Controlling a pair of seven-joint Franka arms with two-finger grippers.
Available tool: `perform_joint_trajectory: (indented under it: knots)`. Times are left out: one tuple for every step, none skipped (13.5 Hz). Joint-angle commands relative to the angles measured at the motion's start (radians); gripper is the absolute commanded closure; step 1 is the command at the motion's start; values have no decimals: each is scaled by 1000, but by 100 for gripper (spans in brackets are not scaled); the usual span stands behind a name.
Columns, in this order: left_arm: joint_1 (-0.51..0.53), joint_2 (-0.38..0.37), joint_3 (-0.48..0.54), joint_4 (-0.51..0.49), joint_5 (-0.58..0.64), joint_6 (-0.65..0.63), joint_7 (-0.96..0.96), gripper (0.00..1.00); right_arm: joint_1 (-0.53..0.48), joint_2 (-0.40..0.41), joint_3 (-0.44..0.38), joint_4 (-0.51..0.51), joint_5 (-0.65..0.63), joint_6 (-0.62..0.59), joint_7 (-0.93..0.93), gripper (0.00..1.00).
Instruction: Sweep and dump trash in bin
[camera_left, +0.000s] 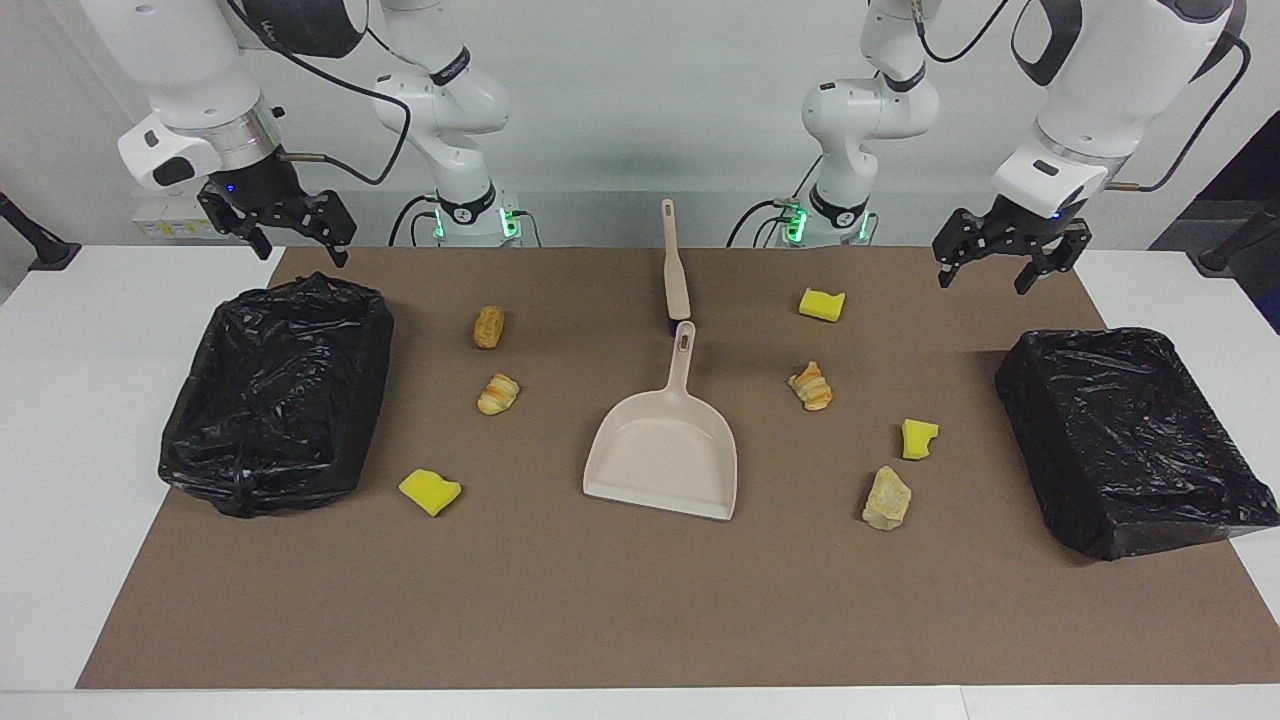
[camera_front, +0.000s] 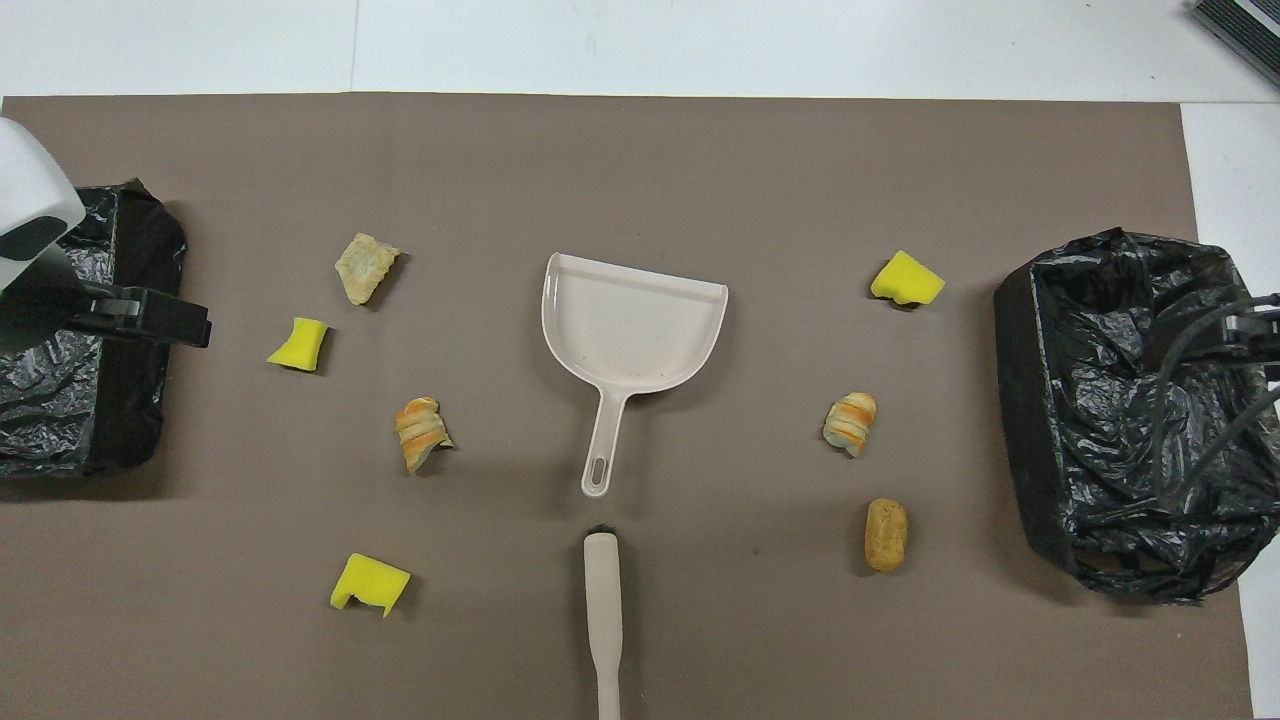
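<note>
Both pincers wide open, empty, raised; sweeping not begun.
Left pincer (camera_left: 1010, 268) and right pincer (camera_left: 292, 232) hang near the middle of the black-bagged bins' (camera_left: 275, 395) length; a careless sweep could scatter the yellow sponge chunks and bread pieces (camera_left: 497, 393) past the beige plastic dustpan (camera_left: 665, 450).

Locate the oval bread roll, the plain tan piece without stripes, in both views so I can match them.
Facing view: the bread roll lies upper middle-left on the brown mat, just above a striped croissant.
Overhead view: the bread roll lies lower right, just below that croissant.
Shared landmark: the beige dustpan at the mat's centre.
</note>
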Motion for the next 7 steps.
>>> perform_joint_trajectory:
  knots:
    - [13, 1, -5, 10, -14, -18, 20, 0, -1, -17, -5, -3, 43, -16, -29, 0]
    - [13, 1, -5, 9, -14, -17, 16, 0, -1, -20, -5, -5, 45, -25, -35, 0]
    - [13, 1, -5, 10, -14, -17, 16, 0, 2, -20, -3, -5, 45, -28, -33, 0]
    - [13, -3, -7, 12, -11, -21, 14, 0, 2, -20, 9, -5, 45, -29, -32, 0]
    - [13, -14, -7, 12, -10, -20, 11, 0, 2, -20, 12, -5, 44, -29, -30, 0]
    - [13, -17, -8, 12, -10, -17, 6, 0, 0, -20, 10, -5, 42, -29, -27, 0]
    - [11, -17, -8, 12, -10, -17, 5, 0, -4, -23, 12, -9, 43, -29, -35, 0]
